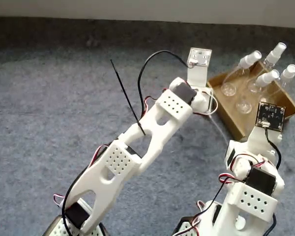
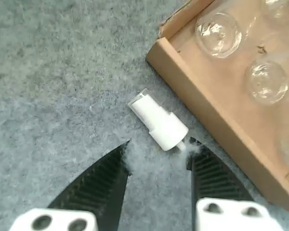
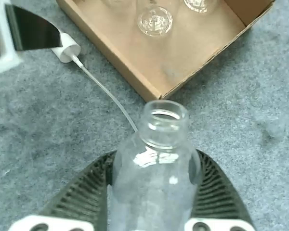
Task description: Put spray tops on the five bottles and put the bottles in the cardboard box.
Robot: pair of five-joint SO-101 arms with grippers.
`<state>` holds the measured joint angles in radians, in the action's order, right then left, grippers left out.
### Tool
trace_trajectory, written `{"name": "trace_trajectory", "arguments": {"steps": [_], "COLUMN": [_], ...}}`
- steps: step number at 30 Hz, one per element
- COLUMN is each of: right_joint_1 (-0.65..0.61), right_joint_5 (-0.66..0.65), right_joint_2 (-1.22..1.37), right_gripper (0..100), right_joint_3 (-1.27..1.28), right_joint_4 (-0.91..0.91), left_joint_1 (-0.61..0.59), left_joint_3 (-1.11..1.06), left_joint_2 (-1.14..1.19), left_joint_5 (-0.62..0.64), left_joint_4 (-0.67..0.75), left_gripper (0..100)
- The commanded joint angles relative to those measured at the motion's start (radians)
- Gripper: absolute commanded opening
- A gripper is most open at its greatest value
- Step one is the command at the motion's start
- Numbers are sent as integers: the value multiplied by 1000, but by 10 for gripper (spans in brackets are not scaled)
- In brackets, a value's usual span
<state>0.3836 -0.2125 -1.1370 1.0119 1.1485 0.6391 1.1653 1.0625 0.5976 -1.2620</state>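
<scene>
A white spray top (image 2: 160, 124) lies on the grey carpet beside the cardboard box (image 2: 209, 103). Its thin tube (image 3: 106, 94) trails away from the box corner. My left gripper (image 2: 160, 144) hovers open just over it, one finger on each side, not touching. My right gripper (image 3: 155, 155) is shut on a clear bottle (image 3: 154, 168) whose open neck has no top. It holds the bottle at a slant, a short way from the box (image 3: 183, 67). Several bottles (image 1: 258, 78) with spray tops stand in the box (image 1: 236, 123). The left gripper (image 1: 209, 101) is at the box's near-left side.
The left arm (image 1: 137, 142) stretches diagonally across the carpet from the front left. The right arm (image 1: 250, 191) stands at the front right, close to the box. Open carpet lies to the left and behind.
</scene>
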Motion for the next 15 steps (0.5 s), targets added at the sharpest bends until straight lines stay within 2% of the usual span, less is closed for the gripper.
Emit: {"name": "trace_trajectory", "arguments": {"steps": [1,15], "right_joint_1": [8,5], "right_joint_5": [8,8], "right_joint_2": [-18,-18], "right_gripper": [109,109], "right_joint_3": [-4,-2], "right_joint_4": [-27,-22], "left_joint_1": [-7,-10], "left_joint_3": [139,443], "left_joint_2": [56,288], "left_joint_5": [12,12], "left_joint_4": [-2,2], "left_gripper": [168,168]}}
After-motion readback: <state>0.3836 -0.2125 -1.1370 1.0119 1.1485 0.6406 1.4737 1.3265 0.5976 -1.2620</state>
